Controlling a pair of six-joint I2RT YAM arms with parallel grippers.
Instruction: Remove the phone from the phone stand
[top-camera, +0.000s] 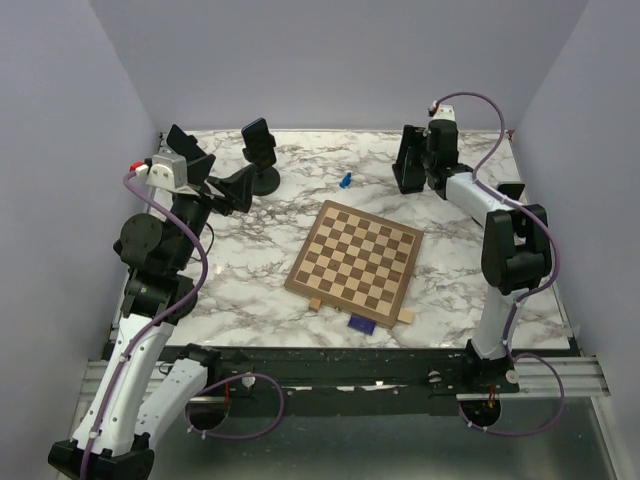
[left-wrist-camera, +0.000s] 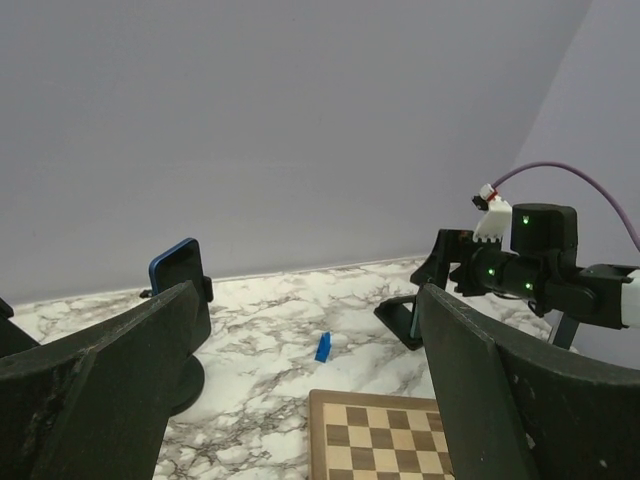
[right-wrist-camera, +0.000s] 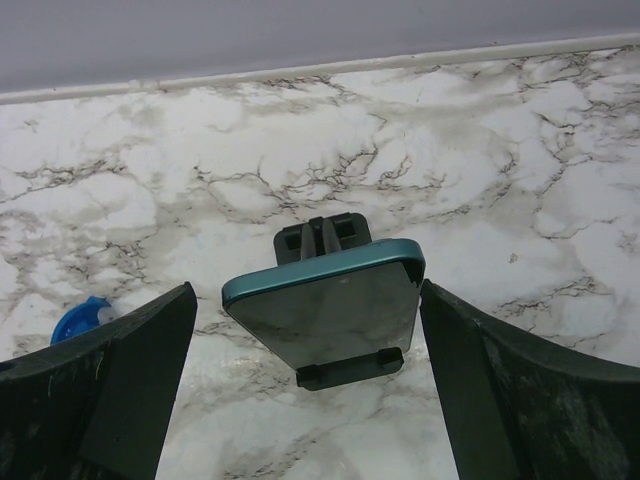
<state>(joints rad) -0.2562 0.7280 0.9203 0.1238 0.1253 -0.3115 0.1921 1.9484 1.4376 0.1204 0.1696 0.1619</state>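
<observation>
A teal phone (right-wrist-camera: 330, 305) leans on a black stand (right-wrist-camera: 350, 368) at the back right of the table (top-camera: 250, 270); it also shows in the top view (top-camera: 406, 158). My right gripper (right-wrist-camera: 305, 290) is open and straddles the phone, one finger on each side, the right finger close to its edge. A second phone with a blue case (top-camera: 258, 140) sits on a round-based stand (top-camera: 265, 180) at the back left. My left gripper (top-camera: 235, 190) is open and empty, just in front and left of that stand; the blue phone (left-wrist-camera: 178, 268) shows behind my left finger (left-wrist-camera: 100, 390).
A wooden chessboard (top-camera: 355, 255) lies mid-table, with a small dark blue card (top-camera: 360, 323) at its near edge. A small blue piece (top-camera: 345, 180) lies between the two stands. A blue round object (right-wrist-camera: 80, 318) sits left of the teal phone. Walls enclose three sides.
</observation>
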